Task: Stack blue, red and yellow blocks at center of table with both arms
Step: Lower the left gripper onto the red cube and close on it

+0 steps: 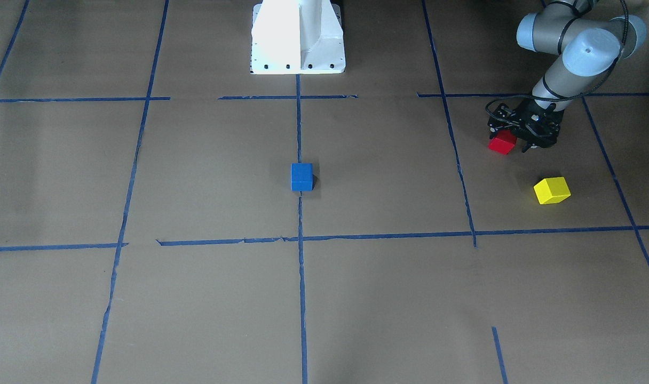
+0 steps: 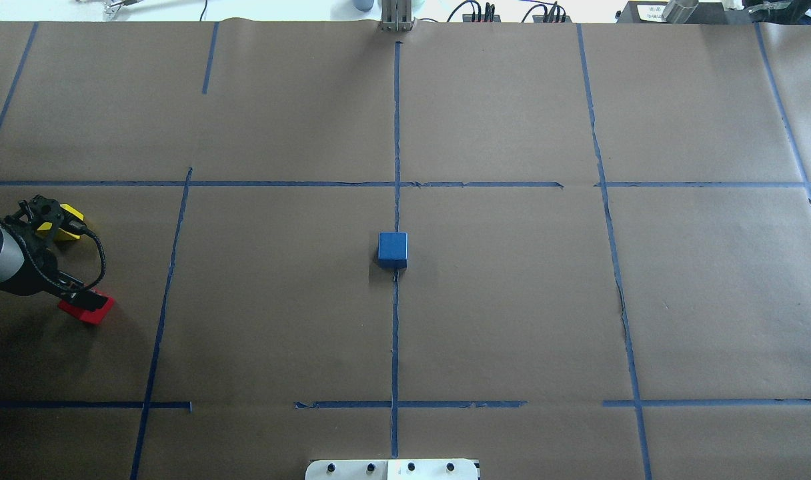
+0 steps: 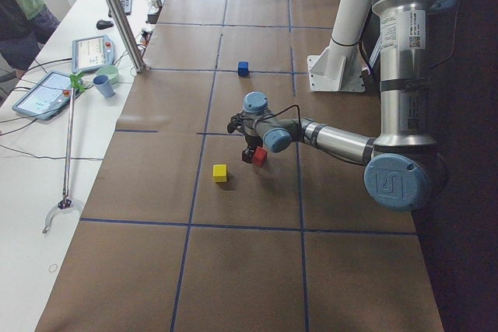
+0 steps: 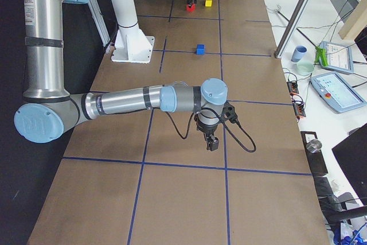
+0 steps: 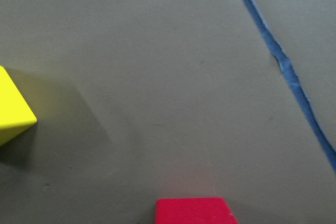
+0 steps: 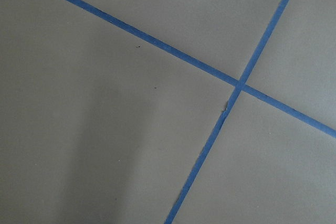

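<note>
Red block (image 1: 503,143) is right at the jaws of the left arm (image 1: 556,80), far out on the robot's left side of the counter (image 1: 383,298). The jaws stand around it, but I cannot tell if they already press it. Yellow block (image 1: 552,190) lies near, not touching. Blue block (image 1: 301,177) sits at the centre, well apart, so the red one must probably travel there. Right arm (image 4: 132,100) hovers farther off, and its jaws I cannot judge.

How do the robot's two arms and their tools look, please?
The left arm and right arm are silver-grey tubes with pale-blue round joint caps. The left tool and right tool are black, each with a looping black cable.
</note>
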You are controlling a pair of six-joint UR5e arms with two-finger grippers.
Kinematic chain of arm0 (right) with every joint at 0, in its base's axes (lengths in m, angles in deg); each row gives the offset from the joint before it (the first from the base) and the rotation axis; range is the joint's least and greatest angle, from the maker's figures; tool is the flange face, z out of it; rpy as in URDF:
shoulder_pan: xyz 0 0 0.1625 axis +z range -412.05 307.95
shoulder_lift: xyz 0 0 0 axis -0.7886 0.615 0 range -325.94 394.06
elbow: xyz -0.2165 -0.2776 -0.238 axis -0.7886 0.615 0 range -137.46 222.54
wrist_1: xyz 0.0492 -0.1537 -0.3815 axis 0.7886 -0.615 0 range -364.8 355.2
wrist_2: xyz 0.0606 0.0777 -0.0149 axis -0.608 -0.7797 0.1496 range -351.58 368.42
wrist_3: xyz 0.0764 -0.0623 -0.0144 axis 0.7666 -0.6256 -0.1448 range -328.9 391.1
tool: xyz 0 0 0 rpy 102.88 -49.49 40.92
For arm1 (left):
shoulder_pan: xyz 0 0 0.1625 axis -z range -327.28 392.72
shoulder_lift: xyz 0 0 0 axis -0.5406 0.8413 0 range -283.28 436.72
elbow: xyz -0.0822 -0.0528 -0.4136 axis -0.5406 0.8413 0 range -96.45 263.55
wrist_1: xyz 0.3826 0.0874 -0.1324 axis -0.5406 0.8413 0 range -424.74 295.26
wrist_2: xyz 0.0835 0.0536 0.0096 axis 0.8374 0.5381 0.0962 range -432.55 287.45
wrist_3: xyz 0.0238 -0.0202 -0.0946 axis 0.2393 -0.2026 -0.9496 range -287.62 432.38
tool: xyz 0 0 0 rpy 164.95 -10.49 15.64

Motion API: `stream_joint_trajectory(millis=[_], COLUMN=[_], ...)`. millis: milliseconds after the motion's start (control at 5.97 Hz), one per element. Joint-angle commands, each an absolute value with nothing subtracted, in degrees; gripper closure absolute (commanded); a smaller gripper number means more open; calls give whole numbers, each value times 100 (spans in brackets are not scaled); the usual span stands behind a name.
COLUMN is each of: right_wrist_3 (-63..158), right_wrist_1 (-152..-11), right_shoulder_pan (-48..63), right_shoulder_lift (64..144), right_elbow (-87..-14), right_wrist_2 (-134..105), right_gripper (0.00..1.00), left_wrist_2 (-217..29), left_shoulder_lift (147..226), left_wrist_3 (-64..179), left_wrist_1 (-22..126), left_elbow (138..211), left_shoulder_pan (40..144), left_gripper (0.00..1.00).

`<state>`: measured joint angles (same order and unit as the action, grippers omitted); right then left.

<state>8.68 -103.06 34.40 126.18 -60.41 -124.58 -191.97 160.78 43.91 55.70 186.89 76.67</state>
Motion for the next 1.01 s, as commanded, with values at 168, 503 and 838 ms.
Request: stream_joint_trajectory(millis=[168, 503, 838], right_wrist_3=[982, 1246, 1551], right_wrist_1=[-10306, -10306, -10332], right_shoulder_pan=[3435, 3426, 3435], right_shoulder_lift=[12617, 12591, 12678], right_elbow=[-6038, -6047, -5890], right_wrist_2=[-12465, -12473, -12438], right_gripper=[0, 0, 3], left_wrist_2=[-19208, -19130, -19112], left_shoulder_lift=[16065, 16518, 18480], left_wrist_3=[4373, 3551, 3066], left_wrist_1=[5506, 3890, 1685], left_elbow=[18961, 20038, 20080], left_shoulder_pan=[7675, 7710, 7693], left_gripper=[100, 100, 100])
